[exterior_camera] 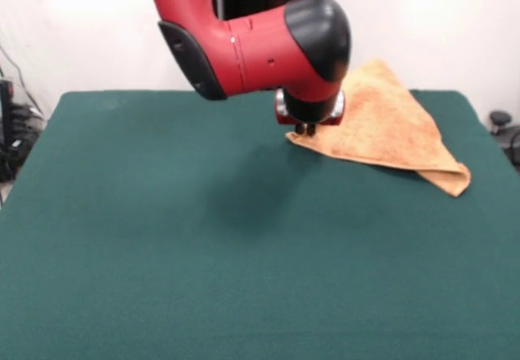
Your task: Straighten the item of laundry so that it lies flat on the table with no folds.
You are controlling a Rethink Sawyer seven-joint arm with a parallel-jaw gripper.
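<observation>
The item of laundry (390, 124), an orange-tan towel, lies on the far right part of the green table (162, 238). It is folded over into a rough triangle, with a doubled corner at the right front. My gripper (305, 130) hangs from the red and black arm at the towel's left corner. Its two dark fingertips stand close together, pinching the cloth's edge just above the table. The arm's bulk hides the towel's upper left part.
Cables and dark equipment sit beyond the table's left edge (12, 132). A small dark object (500, 120) stands off the far right corner. A white wall runs behind the table.
</observation>
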